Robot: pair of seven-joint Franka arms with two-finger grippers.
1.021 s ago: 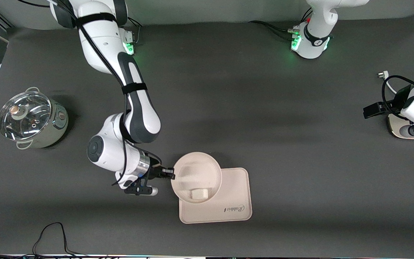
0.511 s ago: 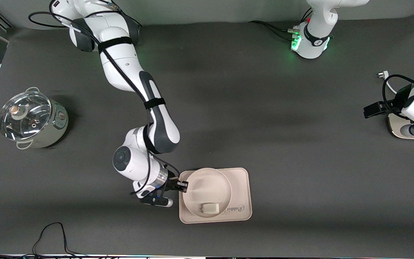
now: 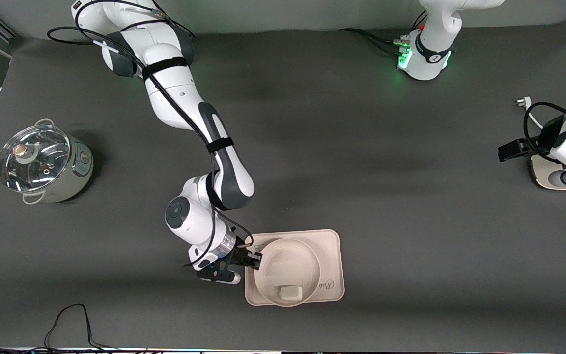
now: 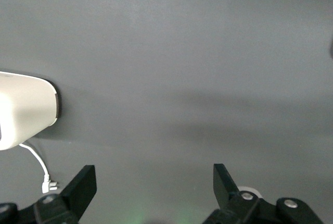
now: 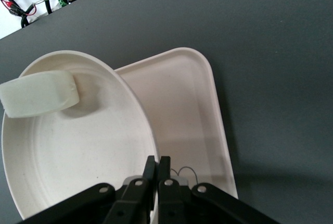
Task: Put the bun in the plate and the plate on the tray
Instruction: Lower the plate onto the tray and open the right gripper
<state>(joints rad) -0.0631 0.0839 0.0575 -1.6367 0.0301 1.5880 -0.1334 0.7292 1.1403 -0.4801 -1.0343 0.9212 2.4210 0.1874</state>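
The round cream plate [image 3: 290, 269] lies on the rectangular tray [image 3: 331, 255] and covers part of its "Rabbit" script. The off-white bun [image 3: 290, 293] rests in the plate, at the rim nearest the front camera. My right gripper [image 3: 256, 259] is shut on the plate's rim at the side toward the right arm's end of the table. In the right wrist view the closed fingers [image 5: 157, 168] pinch the rim of the plate [image 5: 78, 151], with the bun [image 5: 39, 96] and tray [image 5: 182, 109] in view. My left gripper [image 4: 154, 182] is open and empty, waiting at the left arm's end of the table.
A cream-coloured pot with a glass lid [image 3: 42, 163] stands at the right arm's end of the table. A beige object [image 3: 555, 178] lies under the left arm's wrist. A white device with a cord [image 4: 26, 112] shows in the left wrist view.
My right gripper carried the plate with the bun from partly over the tray's edge to fully on the tray, moving nearer the front camera. The left arm stayed still.
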